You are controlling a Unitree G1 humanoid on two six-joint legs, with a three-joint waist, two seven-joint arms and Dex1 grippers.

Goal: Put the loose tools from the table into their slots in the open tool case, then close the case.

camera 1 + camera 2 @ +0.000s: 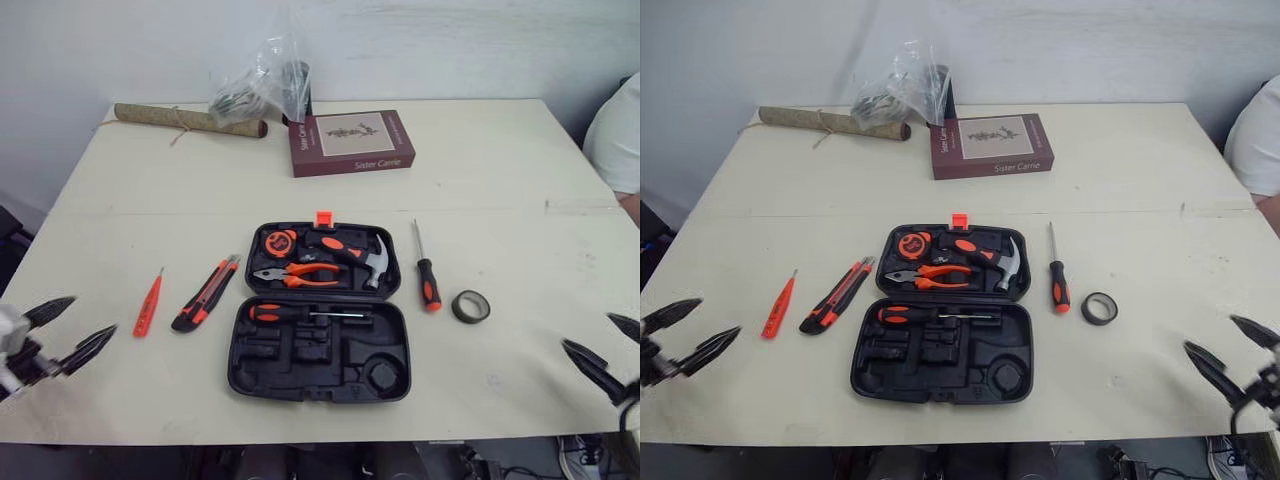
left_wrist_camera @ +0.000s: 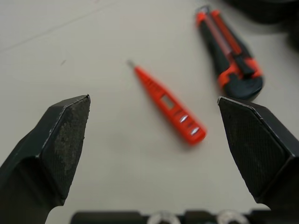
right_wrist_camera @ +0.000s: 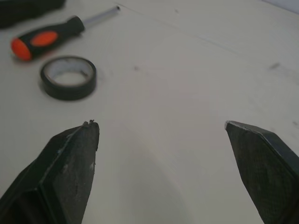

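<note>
Left gripper (image 1: 92, 315) and right gripper (image 1: 588, 331) gape, empty. The left wrist view adds a window, perhaps a display, on the tester pen (image 2: 168, 105), lying near-to-far, tip pointing away.

Arms low, wide apart; left gripper (image 1: 90, 316) fingers spread; right gripper (image 1: 588, 331) fingers spread.

Tool case (image 1: 300, 385) central, knife (image 1: 205, 295) left, screwdriver (image 1: 428, 283) and tape (image 1: 470, 317) right

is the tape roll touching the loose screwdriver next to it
Apart. The left eye view shows a strip of bare table between the tape roll and the screwdriver handle.
</note>
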